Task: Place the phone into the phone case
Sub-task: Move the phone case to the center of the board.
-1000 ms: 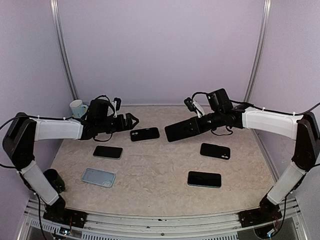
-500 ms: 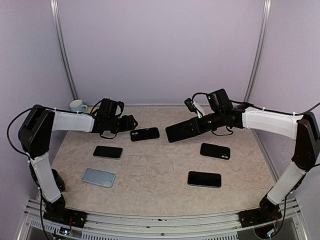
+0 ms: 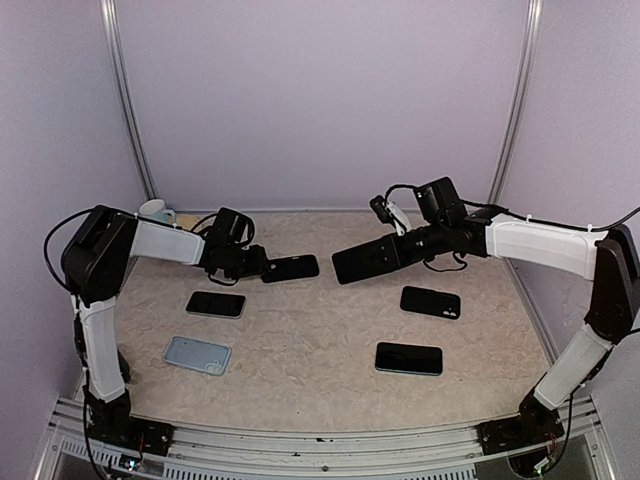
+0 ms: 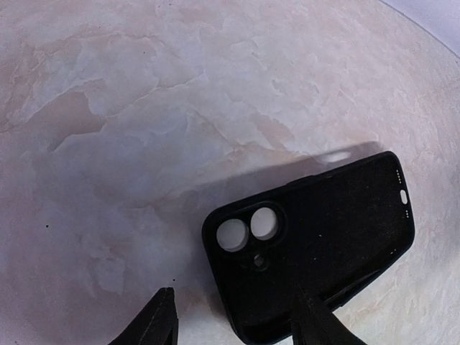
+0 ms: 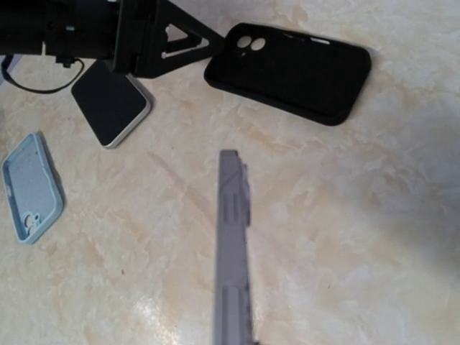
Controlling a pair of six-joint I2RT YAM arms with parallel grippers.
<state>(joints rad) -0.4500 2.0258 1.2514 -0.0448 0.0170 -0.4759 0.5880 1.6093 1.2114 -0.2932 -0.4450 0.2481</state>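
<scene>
Beside left end effector (image 3: 262, 262), black phone case (image 3: 292, 268)

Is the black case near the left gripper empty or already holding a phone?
Empty. The black rectangular phone case lies open side up, table showing through its camera holes; the right gripper holds the dark phone aloft.

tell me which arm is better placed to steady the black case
Left. The left gripper is open at the camera-hole end of the black phone case, with fingers on either side of its corner. The right gripper is occupied, holding the phone above the table.
</scene>
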